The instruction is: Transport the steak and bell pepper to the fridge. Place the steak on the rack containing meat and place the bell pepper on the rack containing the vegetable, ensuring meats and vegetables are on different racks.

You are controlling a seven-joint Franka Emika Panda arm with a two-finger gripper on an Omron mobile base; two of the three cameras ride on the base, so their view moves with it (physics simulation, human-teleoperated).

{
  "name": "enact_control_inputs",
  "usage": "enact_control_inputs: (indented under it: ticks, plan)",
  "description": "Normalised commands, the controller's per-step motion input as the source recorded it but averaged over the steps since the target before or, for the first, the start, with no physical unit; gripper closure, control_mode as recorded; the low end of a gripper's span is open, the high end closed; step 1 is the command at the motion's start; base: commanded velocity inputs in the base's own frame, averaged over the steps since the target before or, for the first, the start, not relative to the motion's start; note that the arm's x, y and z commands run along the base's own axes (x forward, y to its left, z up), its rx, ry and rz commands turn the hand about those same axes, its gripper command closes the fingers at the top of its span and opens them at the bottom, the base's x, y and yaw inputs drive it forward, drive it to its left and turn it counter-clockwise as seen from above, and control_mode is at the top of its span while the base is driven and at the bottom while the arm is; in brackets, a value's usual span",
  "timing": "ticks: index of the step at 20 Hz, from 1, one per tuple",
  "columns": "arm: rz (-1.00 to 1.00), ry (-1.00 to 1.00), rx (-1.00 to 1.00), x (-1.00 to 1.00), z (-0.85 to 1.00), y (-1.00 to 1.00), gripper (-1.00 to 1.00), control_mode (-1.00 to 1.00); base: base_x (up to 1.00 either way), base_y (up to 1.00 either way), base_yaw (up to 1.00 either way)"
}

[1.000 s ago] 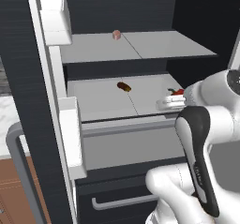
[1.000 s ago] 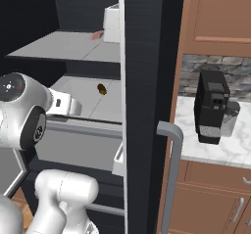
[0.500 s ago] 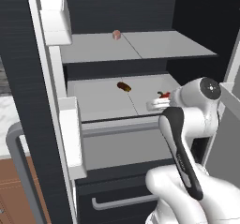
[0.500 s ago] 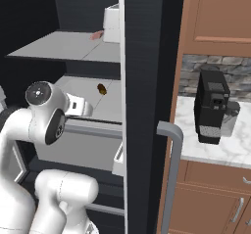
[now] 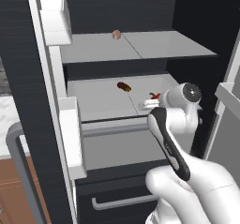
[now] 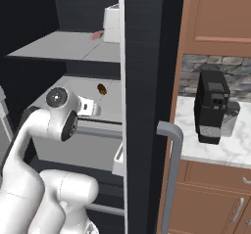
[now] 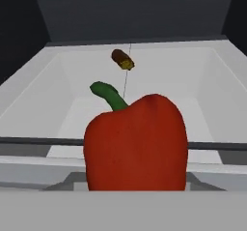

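My gripper [image 5: 150,103] is shut on the red bell pepper [image 5: 155,96], held in front of the middle of the lower rack [image 5: 98,101] of the open black fridge [image 5: 197,12]. In the hand view the bell pepper [image 7: 137,148] sits close up with its green stem upward, hiding the fingertips, and the lower rack's front rim [image 7: 38,142] runs behind it. A dark brown-and-yellow vegetable [image 5: 123,86] lies farther back on that rack. A pale pink blocky chunk [image 5: 116,34] rests on the upper rack [image 5: 154,47]. The steak is out of view.
The fridge door with white bins [image 5: 70,138] and its grey bar handle [image 5: 16,171] stands open at the left. A closed drawer [image 5: 122,202] lies under the racks. To the right, a black coffee machine [image 6: 211,105] stands on a marble counter [image 6: 245,145] among brown cabinets.
The arm has reached forward, carrying the bell pepper toward the front of the lower rack. The grip has stayed shut on it.
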Motion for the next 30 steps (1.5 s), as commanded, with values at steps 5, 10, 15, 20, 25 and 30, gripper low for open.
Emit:
enact_control_inputs:
  ticks: [5,10,15,20,25,30]
  plan:
    - [0.00,0.02,0.00,0.62,-0.30,0.00,1.00,-1.00,0.00,0.00,0.00]
    - [0.00,0.09,0.00,0.45,-0.13,0.00,1.00,-1.00,0.00,0.00,0.00]
    - [0.00,0.07,0.00,0.36,-0.06,0.00,1.00,-1.00,0.00,0.00,0.00]
    - [0.00,0.00,0.00,0.30,-0.16,0.00,1.00,-1.00,0.00,0.00,0.00]
    - [0.00,0.00,0.00,0.45,-0.30,0.00,1.00,-1.00,0.00,0.00,0.00]
    - [0.00,0.00,0.00,0.53,-0.31,0.00,1.00,-1.00,0.00,0.00,0.00]
